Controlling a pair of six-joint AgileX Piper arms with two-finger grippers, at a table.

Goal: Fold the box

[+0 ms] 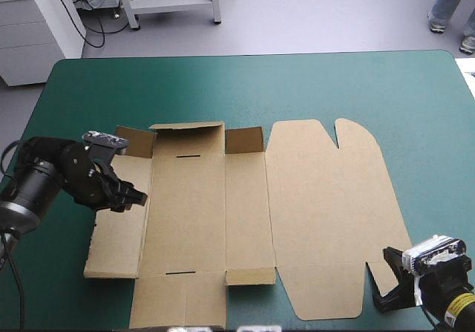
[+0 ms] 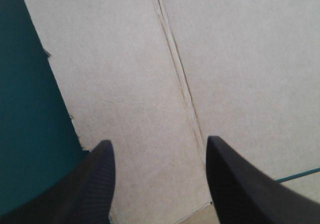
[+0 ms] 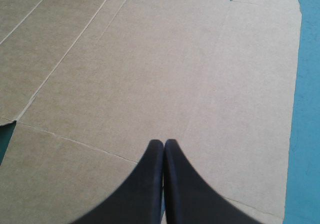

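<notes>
the flat-cut sheet of brown board, the box (image 1: 245,206), lies unfolded on the teal-green table cover (image 1: 245,87), its long axis running left to right across the table. no walls are tucked. only the short flaps along its far edge look slightly raised, so no tray exists yet and nothing lies in it.

the left gripper (image 1: 136,196) hangs over the box's left end panel, pointing inward toward the middle. in the left wrist view its black fingers (image 2: 100,169) stand apart, with bare board (image 2: 225,58) and a crease line between and ahead of them, and the cover (image 2: 25,108) beside the panel's outer edge.

the right gripper (image 1: 390,272) sits at the near right corner, just beside the lid panel's near flap. its fingers are pressed together into one point (image 3: 164,143) above the board (image 3: 150,58).

judgement: the first wall to raise is the left end panel, and the left arm is the nearer. its open fingers must reach the outer edge, which lies behind them, toward the table's left side.
</notes>
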